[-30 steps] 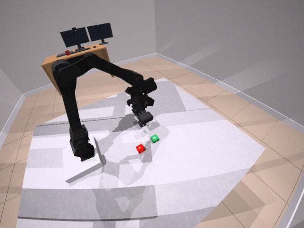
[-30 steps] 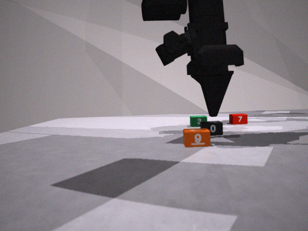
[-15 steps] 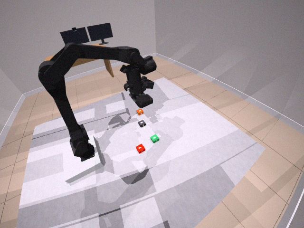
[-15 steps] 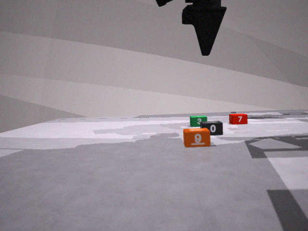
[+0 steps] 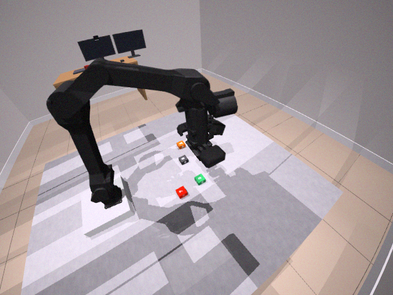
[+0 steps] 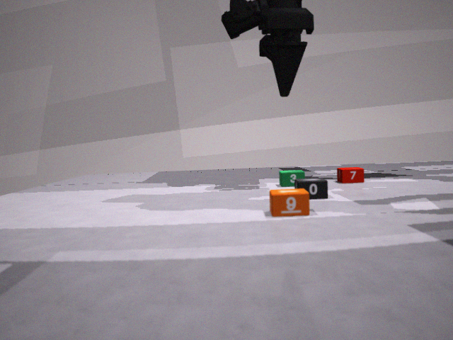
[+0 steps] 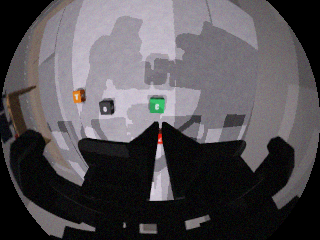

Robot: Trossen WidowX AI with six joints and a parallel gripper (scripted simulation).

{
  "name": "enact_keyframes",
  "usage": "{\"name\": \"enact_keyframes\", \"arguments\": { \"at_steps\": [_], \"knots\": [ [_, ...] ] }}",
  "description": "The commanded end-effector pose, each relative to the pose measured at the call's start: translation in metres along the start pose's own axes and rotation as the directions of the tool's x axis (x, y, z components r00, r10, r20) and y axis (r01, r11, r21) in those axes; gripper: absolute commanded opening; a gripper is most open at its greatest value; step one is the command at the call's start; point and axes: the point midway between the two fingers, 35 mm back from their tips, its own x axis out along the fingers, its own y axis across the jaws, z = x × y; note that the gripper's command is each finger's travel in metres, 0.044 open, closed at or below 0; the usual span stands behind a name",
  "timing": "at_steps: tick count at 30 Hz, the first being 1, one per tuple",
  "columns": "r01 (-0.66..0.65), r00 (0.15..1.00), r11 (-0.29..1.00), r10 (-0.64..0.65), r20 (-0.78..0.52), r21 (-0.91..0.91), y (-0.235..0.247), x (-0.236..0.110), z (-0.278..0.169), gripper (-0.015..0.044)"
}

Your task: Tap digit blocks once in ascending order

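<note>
A black block (image 5: 183, 159) (image 6: 320, 189) (image 7: 106, 107) shows 0. A green block (image 5: 199, 179) (image 6: 285, 178) (image 7: 157, 105) shows 3 and lies just ahead of the fingertips in the wrist view. A red block (image 5: 182, 192) (image 6: 343, 176) (image 7: 160, 137) shows 7 and is mostly hidden behind the fingers in the wrist view. An orange block (image 5: 180, 145) (image 6: 277, 205) (image 7: 78, 96) shows an underlined 9. My gripper (image 6: 284, 95) (image 7: 159, 125) is shut with nothing between its tips and hangs well above the blocks, touching none.
The blocks sit on a pale grey mat (image 5: 279, 203). The arm stands on a white base (image 5: 98, 219) at the left of the top view. A wooden desk (image 5: 66, 77) with two monitors stands at the back. In the exterior view the orange block partly overlaps the black one.
</note>
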Motion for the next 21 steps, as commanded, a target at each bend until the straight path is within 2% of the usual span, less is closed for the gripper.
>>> {"name": "enact_keyframes", "arguments": {
  "at_steps": [1,4,21],
  "knots": [
    [-0.003,1.0,1.0,0.003,-0.018,-0.015,-0.001,0.039,0.0,0.002],
    [-0.004,1.0,1.0,0.003,-0.018,-0.015,0.0,0.076,-0.004,0.002],
    [-0.003,1.0,1.0,0.003,-0.018,-0.015,0.0,0.097,-0.004,0.002]
  ]
}}
